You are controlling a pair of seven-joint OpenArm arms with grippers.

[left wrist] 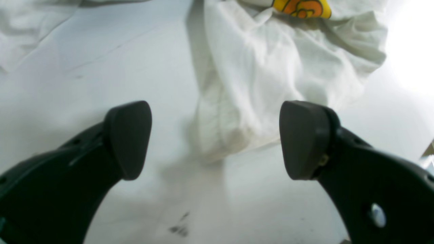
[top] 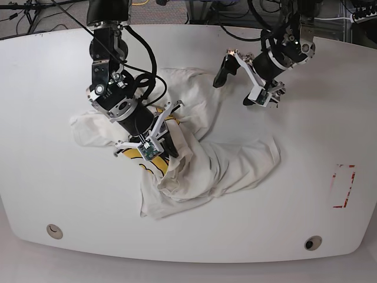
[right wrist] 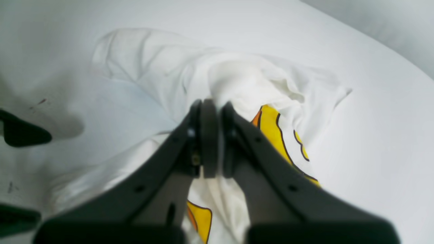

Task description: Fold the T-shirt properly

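Note:
The off-white T-shirt (top: 227, 165) lies crumpled in the middle of the white table (top: 306, 147), its yellow-orange and black graphic (top: 154, 165) partly buried in folds. My right gripper (top: 172, 153) is shut on a raised bunch of its fabric; in the right wrist view the closed gripper (right wrist: 212, 105) pinches the T-shirt (right wrist: 152, 67) right beside the graphic (right wrist: 271, 128). My left gripper (top: 238, 85) hovers open at the shirt's far edge. In the left wrist view the gripper (left wrist: 217, 135) stands wide, with a part of the T-shirt (left wrist: 264, 67) lying on the table below, seen between the fingers.
A red-outlined rectangle (top: 343, 186) is marked on the table at the right. Two round holes (top: 54, 231) (top: 313, 242) sit near the front edge. Cables (top: 206, 9) run along the back. Dark scuff marks (left wrist: 179, 230) spot the table under my left gripper.

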